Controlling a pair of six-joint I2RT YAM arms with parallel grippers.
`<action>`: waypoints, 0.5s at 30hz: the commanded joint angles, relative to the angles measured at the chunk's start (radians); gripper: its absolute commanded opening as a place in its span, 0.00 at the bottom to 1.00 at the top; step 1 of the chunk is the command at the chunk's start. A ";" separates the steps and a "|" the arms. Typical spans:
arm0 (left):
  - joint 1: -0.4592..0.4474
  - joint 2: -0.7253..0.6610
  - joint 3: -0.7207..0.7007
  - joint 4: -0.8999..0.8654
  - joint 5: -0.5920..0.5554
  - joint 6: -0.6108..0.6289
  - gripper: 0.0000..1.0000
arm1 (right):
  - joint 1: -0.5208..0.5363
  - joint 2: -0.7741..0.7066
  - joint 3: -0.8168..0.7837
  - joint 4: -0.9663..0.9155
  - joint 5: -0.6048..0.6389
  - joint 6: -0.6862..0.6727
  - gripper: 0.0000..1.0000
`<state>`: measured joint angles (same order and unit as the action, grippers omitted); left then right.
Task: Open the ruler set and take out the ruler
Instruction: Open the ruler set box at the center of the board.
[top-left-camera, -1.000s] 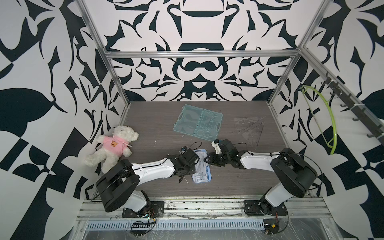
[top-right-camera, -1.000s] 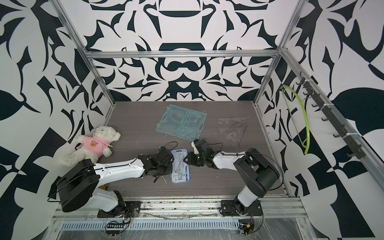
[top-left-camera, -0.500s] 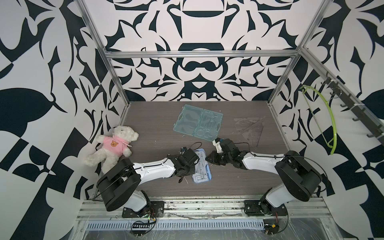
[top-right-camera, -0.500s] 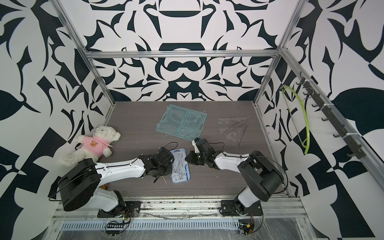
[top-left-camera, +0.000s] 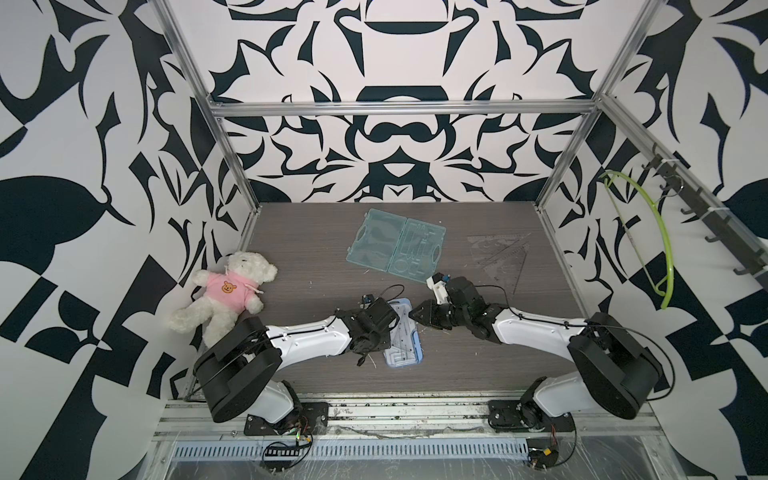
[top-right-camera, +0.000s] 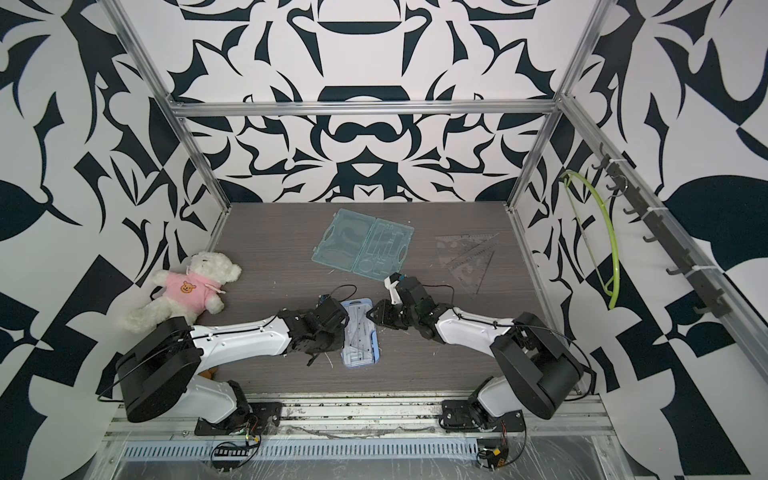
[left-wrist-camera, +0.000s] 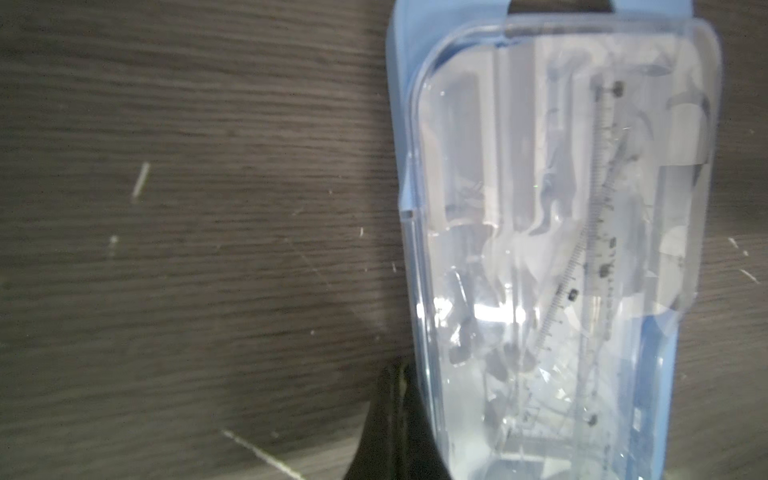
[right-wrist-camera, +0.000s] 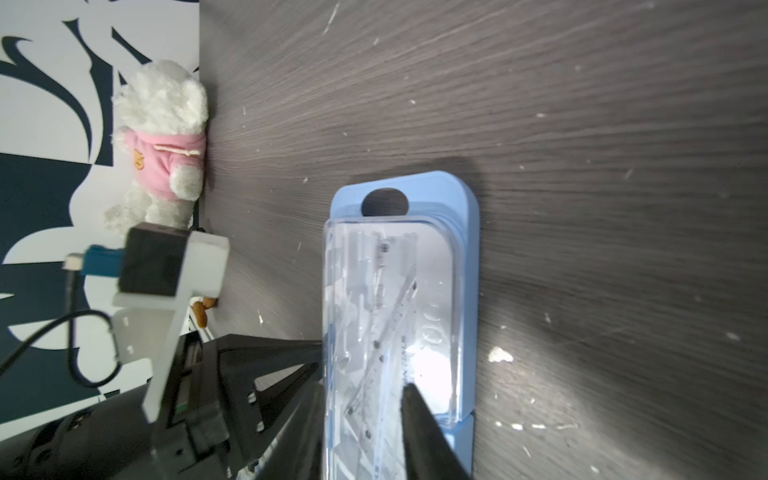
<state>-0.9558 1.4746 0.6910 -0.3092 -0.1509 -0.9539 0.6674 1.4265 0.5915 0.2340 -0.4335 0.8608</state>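
My left gripper (left-wrist-camera: 395, 378), shut tight, rests against the left edge of the set (top-left-camera: 403, 334), and at the set's right edge my right gripper (right-wrist-camera: 362, 395) has its jaws apart again after a quick nip, yet the lid (right-wrist-camera: 432, 291) stays down, ruler (left-wrist-camera: 598, 199) inside: nothing won.

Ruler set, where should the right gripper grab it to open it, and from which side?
Probably the clear lid, by its raised long edge on the robot's right, approached from that side. The ruler set lies flat, its blue base sticks out beyond the lid there, and the shut left gripper sits at the opposite edge.
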 joint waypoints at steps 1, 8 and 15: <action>-0.004 0.013 0.036 -0.003 -0.003 0.000 0.00 | 0.003 -0.013 -0.002 0.040 -0.020 0.002 0.38; -0.006 0.001 0.032 -0.008 -0.006 0.001 0.00 | 0.003 -0.012 0.004 -0.024 0.047 -0.016 0.41; -0.006 -0.009 0.030 -0.011 -0.008 -0.001 0.00 | -0.007 0.036 0.005 -0.028 0.079 -0.019 0.43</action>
<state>-0.9562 1.4796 0.7067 -0.3080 -0.1520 -0.9539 0.6662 1.4422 0.5896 0.1970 -0.3767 0.8570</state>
